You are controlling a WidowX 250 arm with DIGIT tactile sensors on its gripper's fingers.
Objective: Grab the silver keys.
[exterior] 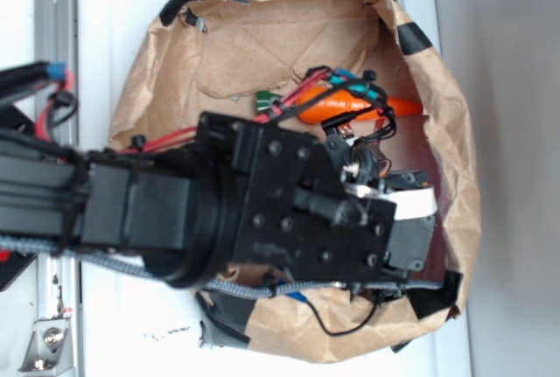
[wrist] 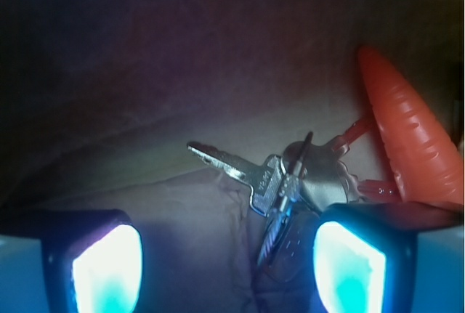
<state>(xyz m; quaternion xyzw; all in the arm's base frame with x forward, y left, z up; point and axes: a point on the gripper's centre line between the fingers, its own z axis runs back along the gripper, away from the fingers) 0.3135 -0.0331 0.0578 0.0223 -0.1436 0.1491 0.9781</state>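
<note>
While the black arm is reaching into the brown paper bag point(exterior: 262, 27) in the exterior view, the gripper point(exterior: 398, 219) is hanging low over the bag's dark floor, and its body is hiding the silver keys; only the orange carrot point(exterior: 337, 106) is showing just beside it. In the wrist view, the gripper point(wrist: 229, 258) is standing wide, its two glowing pads point(wrist: 105, 273) well apart and holding nothing. The silver keys point(wrist: 280, 182) are lying just ahead of the gap, nearer the right-hand pad, on crumpled paper. They are shining, one blade pointing left, reddish heads sitting beside the carrot point(wrist: 410, 128).
</note>
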